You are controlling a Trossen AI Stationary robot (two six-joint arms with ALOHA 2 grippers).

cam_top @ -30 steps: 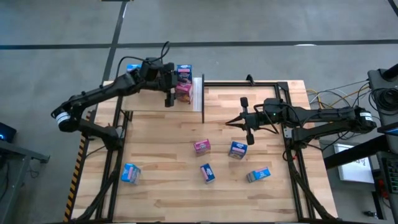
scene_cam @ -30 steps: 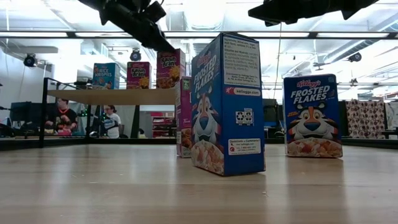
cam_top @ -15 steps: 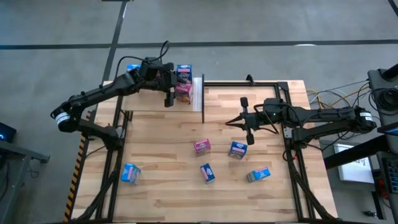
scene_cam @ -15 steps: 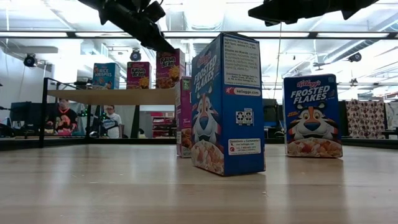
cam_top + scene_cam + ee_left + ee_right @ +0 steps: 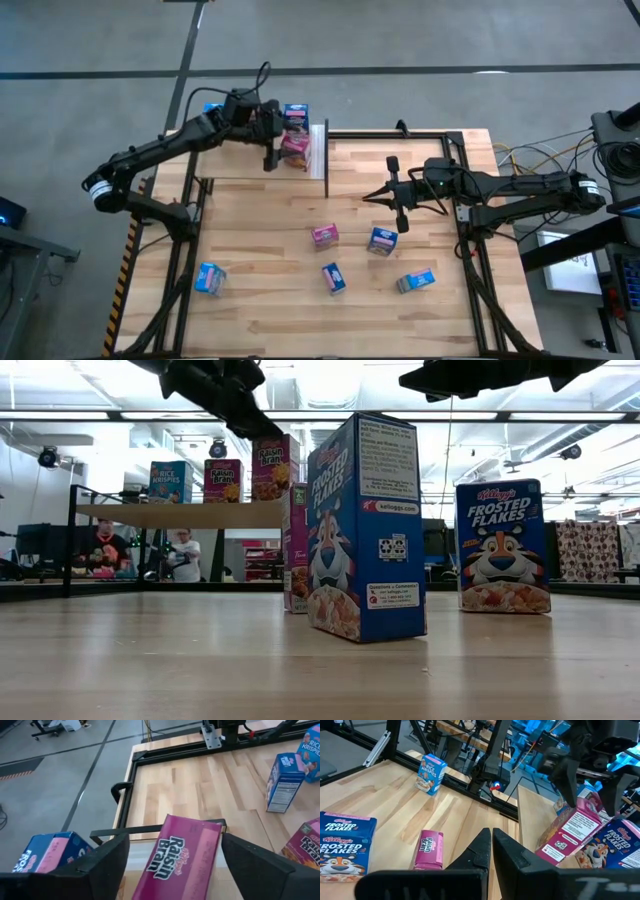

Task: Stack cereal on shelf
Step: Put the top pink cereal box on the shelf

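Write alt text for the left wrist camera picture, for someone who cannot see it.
A pink Raisin Bran box stands between the left gripper's wide-open jaws, on the pale shelf. A blue cereal box stands beside it, and more boxes stand on the plank table beyond.

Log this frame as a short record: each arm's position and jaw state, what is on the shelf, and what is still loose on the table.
left gripper: over the shelf, jaws open either side of a pink Raisin Bran box
right gripper: waiting above the table, mid-right, jaws shut, holding nothing
on shelf: boxes visible include Rice Krispies and two Raisin Bran; exact count unclear
loose boxes on table: five
task status: not finished
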